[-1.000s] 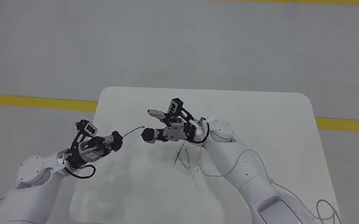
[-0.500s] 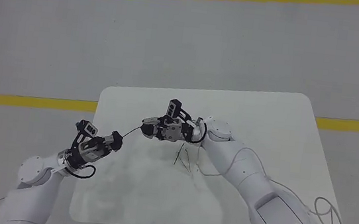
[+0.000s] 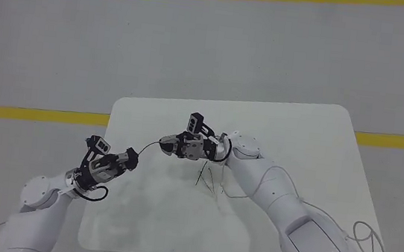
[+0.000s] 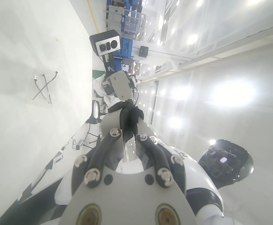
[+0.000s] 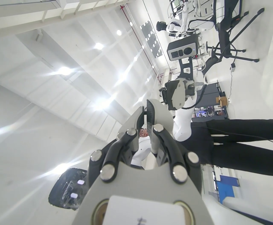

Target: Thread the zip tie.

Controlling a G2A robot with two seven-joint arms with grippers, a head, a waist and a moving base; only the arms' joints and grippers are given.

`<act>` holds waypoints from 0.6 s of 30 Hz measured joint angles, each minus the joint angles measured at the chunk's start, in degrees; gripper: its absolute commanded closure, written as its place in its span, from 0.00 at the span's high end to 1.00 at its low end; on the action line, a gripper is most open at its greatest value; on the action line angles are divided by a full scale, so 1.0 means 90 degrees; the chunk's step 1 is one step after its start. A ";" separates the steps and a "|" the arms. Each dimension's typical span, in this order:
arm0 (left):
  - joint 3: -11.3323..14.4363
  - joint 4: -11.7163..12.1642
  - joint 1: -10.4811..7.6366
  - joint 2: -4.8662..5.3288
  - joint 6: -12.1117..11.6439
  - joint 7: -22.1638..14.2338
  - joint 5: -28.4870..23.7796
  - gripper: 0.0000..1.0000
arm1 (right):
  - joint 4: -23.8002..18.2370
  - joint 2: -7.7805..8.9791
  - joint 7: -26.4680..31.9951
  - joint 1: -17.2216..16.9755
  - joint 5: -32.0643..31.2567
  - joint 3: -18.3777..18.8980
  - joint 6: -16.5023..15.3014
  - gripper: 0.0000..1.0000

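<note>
Over the table (image 3: pixel 298 137), right gripper (image 3: pixel 164 143) has clamped the tie (image 3: pixel 147 147). Left gripper (image 3: pixel 129 160) pinches its other end; threading seems near.

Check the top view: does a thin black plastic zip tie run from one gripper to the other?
Yes, the thin black plastic zip tie curves from the left gripper to the right gripper.

Worktop (image 3: pixel 298 137): white, smooth, matt. Zip tie (image 3: pixel 147 148): thin black plastic, smooth. Spare zip ties (image 3: pixel 207 175): same black plastic. Jaws: matt grey shells, matt black plastic links, bright polished metal pins; ribbed black pad (image 5: pixel 150 119) on the right set. Floor (image 3: pixel 195 50): smooth pale grey, low sheen, yellow painted lines.
</note>
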 measured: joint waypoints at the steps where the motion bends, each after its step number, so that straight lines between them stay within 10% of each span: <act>1: 0.0004 -0.0002 0.0004 0.0001 -0.0006 0.0011 -0.0009 0.10 | -0.0001 -0.0001 -0.0012 0.0000 -0.0020 -0.0002 -0.0005 0.00; 2: 0.0007 -0.0004 0.0008 0.0002 -0.0010 0.0020 -0.0018 0.33 | -0.0003 -0.0001 -0.0023 -0.0002 -0.0034 -0.0003 -0.0013 0.00; 3: 0.0010 -0.0004 0.0012 0.0003 -0.0012 0.0037 -0.0046 0.96 | -0.0008 -0.0002 -0.0048 -0.0004 -0.0054 -0.0002 -0.0033 0.00; 18: 0.0053 -0.0169 0.0067 -0.0032 -0.0159 0.0656 -0.0511 1.00 | -0.0306 0.0021 -0.0548 -0.0216 -0.0195 0.0115 -0.0553 0.00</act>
